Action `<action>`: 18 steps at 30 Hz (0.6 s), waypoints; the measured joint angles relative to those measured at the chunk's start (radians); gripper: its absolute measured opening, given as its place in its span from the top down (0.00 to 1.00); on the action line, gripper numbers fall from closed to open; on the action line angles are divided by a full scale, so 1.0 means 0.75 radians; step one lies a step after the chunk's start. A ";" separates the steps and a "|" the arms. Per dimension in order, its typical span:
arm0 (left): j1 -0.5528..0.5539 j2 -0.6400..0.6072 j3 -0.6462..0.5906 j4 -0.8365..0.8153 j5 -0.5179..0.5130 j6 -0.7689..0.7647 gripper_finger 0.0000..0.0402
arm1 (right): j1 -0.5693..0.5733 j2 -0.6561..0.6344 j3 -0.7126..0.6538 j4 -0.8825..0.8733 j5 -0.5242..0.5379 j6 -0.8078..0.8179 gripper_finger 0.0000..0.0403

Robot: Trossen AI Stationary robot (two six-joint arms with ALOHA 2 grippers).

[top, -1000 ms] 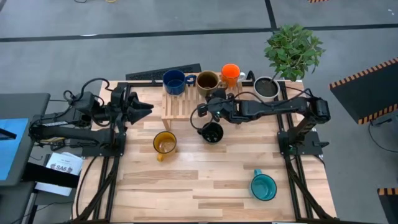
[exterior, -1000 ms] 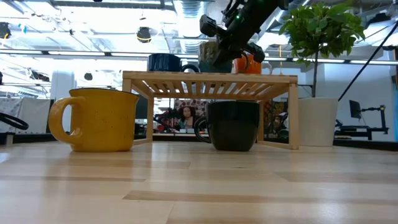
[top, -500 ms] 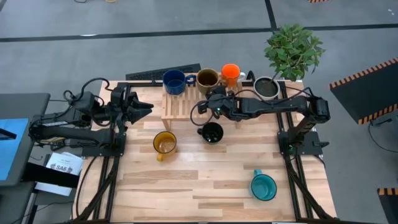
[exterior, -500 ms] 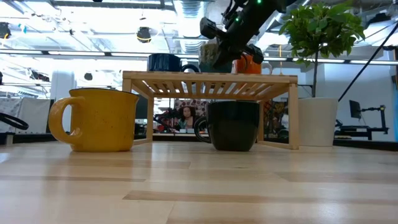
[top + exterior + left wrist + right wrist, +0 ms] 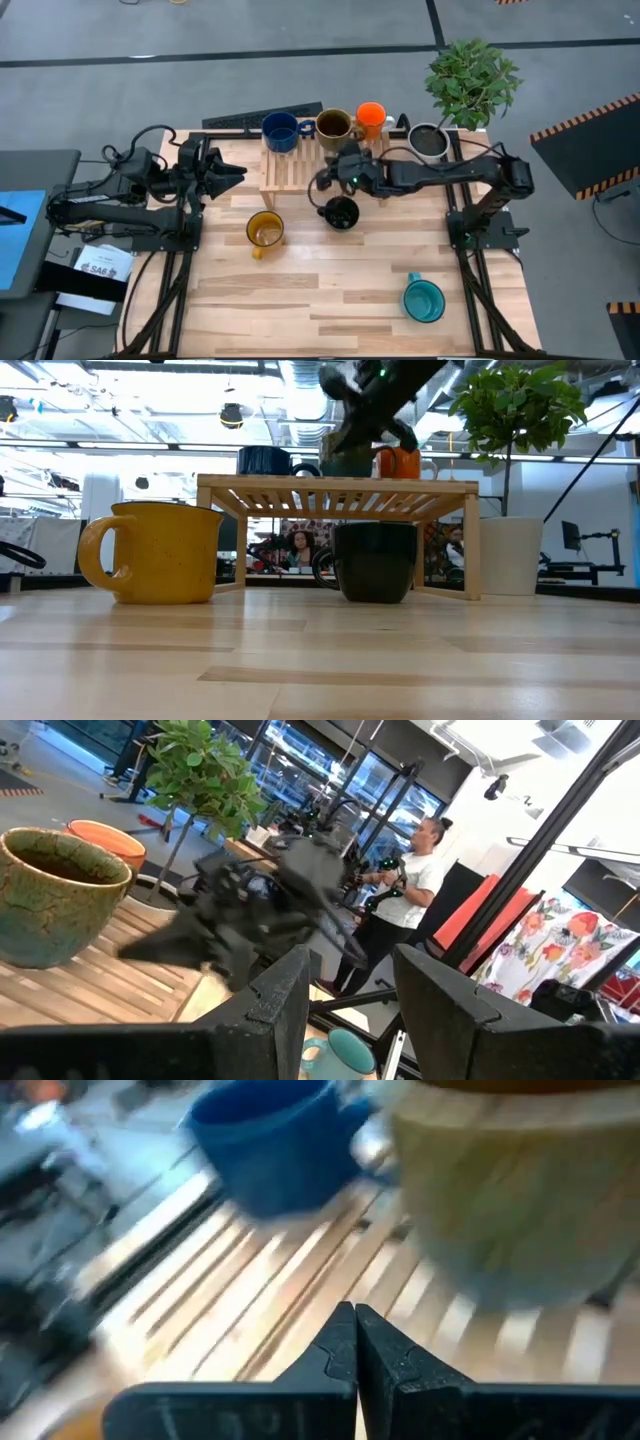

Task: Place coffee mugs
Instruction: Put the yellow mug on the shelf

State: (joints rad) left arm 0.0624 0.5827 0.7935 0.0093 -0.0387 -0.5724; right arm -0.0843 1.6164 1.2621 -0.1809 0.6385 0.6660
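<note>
Three mugs stand on the wooden rack [image 5: 290,172]: dark blue [image 5: 280,131], brown [image 5: 333,127] and orange [image 5: 370,117]. The black mug [image 5: 341,212] rests on the table just in front of the rack. The yellow mug [image 5: 265,230] sits to its left, and the teal mug [image 5: 423,300] stands near the table's near right corner. My right gripper [image 5: 325,178] hovers shut and empty over the rack, near the brown mug [image 5: 520,1190] and blue mug [image 5: 275,1145]. My left gripper [image 5: 238,176] waits open at the rack's left end.
A white pot [image 5: 428,142] with a green plant [image 5: 472,82] stands at the table's far right corner, beside the rack. A dark flat object [image 5: 262,116] lies behind the rack. A person [image 5: 410,885] stands in the room beyond the table. Bare table [image 5: 330,290] lies between the yellow and teal mugs.
My right gripper has risen a little above the rack, staying shut. The brown mug has moved back a little on the rack; the other mugs have kept their places.
</note>
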 joint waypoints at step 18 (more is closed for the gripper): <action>-0.063 0.017 0.000 -0.172 0.254 -0.031 0.67 | 0.539 -0.482 -0.005 -0.920 -0.126 0.370 0.96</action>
State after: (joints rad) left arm 0.0152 0.5956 0.7937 -0.1196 0.1516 -0.5956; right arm 0.3200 1.2548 1.2580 -0.8711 0.5441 0.9436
